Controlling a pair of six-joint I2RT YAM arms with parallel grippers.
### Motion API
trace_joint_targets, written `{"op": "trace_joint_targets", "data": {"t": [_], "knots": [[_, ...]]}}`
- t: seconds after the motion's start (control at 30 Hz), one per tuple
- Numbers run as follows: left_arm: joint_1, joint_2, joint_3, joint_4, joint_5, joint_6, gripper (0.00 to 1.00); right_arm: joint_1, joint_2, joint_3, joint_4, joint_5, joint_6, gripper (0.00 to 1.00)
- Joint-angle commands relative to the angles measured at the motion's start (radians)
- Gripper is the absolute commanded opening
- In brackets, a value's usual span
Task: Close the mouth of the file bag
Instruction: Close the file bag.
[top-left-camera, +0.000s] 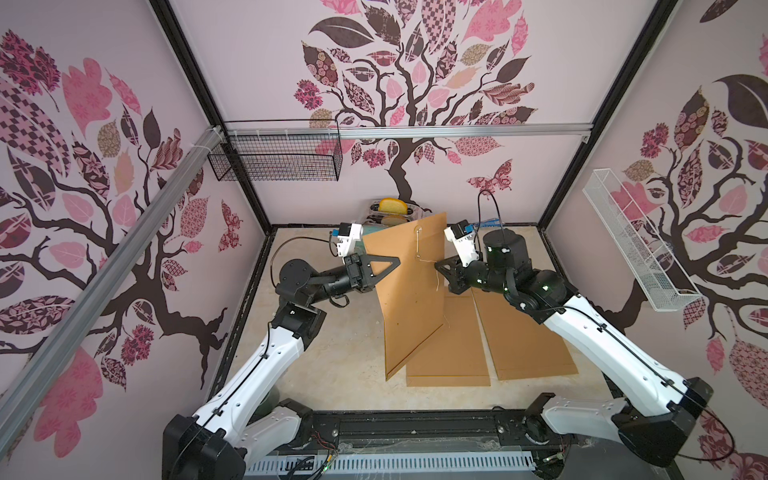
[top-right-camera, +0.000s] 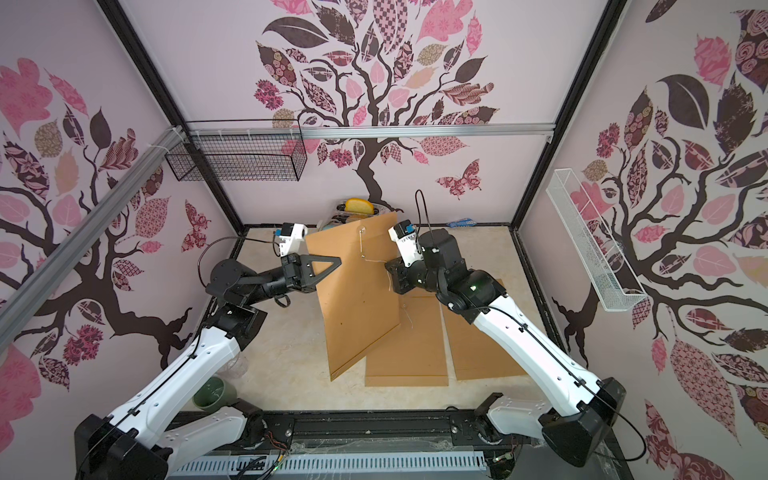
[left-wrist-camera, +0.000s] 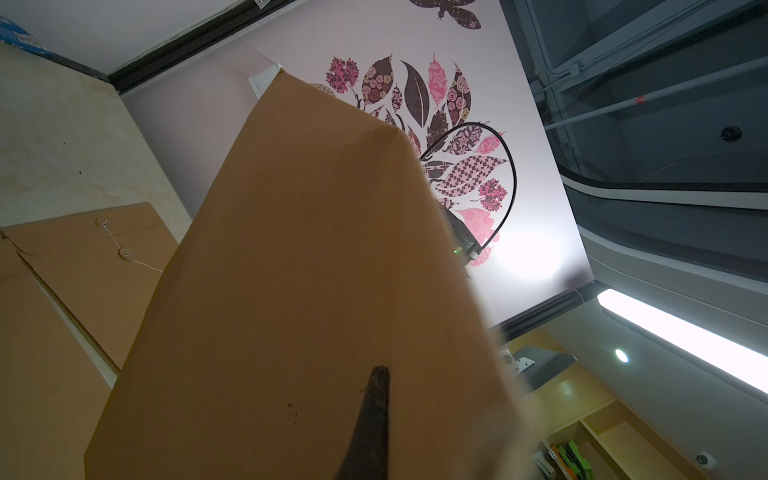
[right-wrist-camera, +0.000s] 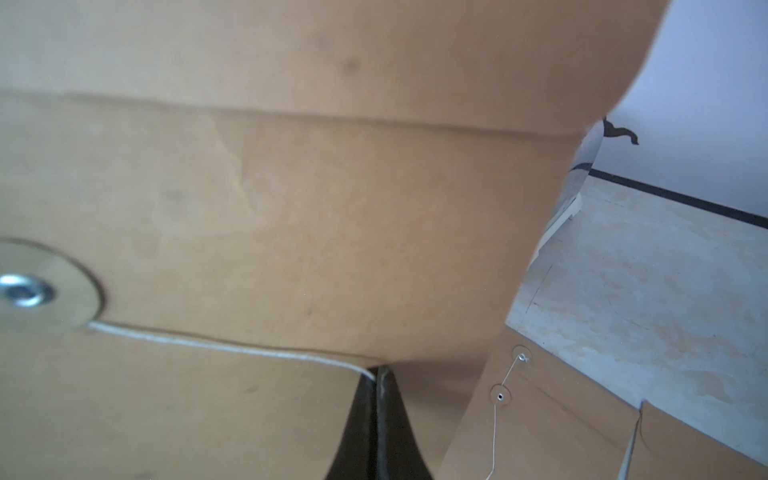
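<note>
Ok, we've got left gripper (top-left-camera: 395, 261) clamped on the file bag (top-left-camera: 409, 303), far jaw hidden behind it; right gripper (right-wrist-camera: 380, 370) pinched shut on the string (right-wrist-camera: 232, 347).

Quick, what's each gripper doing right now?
Left gripper: closed, holding the raised file bag.
Right gripper: closed, pinching the file bag's string.

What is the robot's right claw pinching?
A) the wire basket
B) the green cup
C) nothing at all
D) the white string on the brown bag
D: in the right wrist view the shut right gripper pinches the white string, which runs from the round button on the raised file bag.
</note>
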Motion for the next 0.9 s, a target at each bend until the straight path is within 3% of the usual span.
{"op": "trace_joint_targets", "data": {"t": [0.0,0.37,0.63,0.87], "knots": [[0.001,-0.035,-0.005,0.007,0.012,0.036,0.00,-0.041,0.024,0.095,-0.071,-0.052,-0.027,0.00],[0.001,-0.020,-0.004,-0.065,0.002,0.092,0.00,-0.096,0.080,0.256,-0.139,-0.174,0.000,0.00],[0.001,-0.022,0.035,-0.235,-0.026,0.204,0.00,-0.098,0.114,0.345,-0.222,-0.275,-0.003,0.00],[0.001,-0.015,0.044,-0.263,-0.016,0.228,0.00,-0.108,0.170,0.445,-0.305,-0.276,0.003,0.00]]}}
